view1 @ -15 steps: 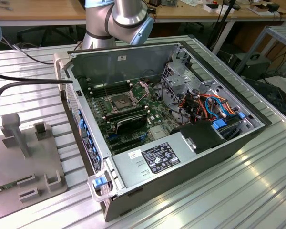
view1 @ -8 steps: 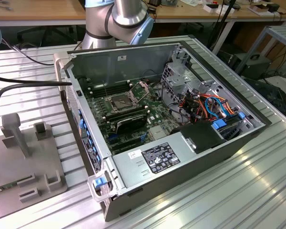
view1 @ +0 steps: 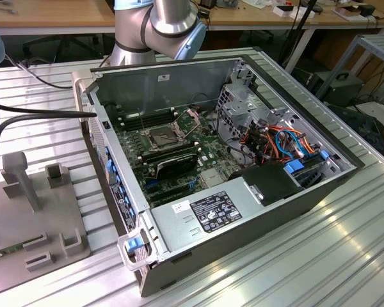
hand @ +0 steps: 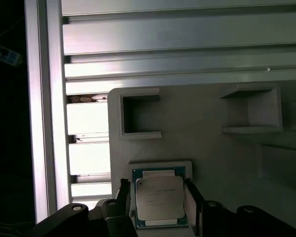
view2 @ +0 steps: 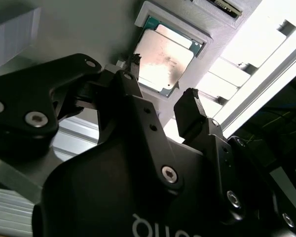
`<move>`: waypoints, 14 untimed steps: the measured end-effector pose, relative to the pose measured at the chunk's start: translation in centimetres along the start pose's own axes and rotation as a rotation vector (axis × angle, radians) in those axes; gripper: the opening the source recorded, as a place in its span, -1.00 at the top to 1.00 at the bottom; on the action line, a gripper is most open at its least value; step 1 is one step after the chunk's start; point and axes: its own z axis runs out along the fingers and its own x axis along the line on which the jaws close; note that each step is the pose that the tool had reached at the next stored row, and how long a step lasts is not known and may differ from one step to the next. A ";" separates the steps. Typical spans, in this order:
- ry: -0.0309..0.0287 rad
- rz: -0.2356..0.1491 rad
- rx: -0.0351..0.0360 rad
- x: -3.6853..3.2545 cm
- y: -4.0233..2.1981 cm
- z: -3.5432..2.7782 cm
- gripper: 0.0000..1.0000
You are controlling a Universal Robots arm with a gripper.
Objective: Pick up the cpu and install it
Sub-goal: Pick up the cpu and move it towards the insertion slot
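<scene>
arm (view1: 166,19): silver joint with blue cap, bent at the exterior view's top edge | gripper (view2: 162,80): black, two-fingered, seen in both wrist views | fingers (view2: 188,112): spread well apart, gripping nothing

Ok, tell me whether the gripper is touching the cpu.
Cannot tell. In the first wrist view the open gripper straddles the cpu, yet one finger overlaps its edge, showing neither gap nor contact.

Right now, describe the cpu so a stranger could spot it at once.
Find the grey plate on the slotted table. The cpu lies in a square frame on it, flanked by the open gripper. It alone shows a silver lid on green board; neighbours are grey brackets.
</scene>
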 end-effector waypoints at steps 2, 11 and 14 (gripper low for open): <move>0.0001 0.000 0.0000 0.00 0.00 0.00 -0.11; 0.0002 0.000 0.0000 -0.21 -0.38 0.38 -0.11; 0.0005 0.000 0.0010 -0.28 -0.46 0.68 -0.11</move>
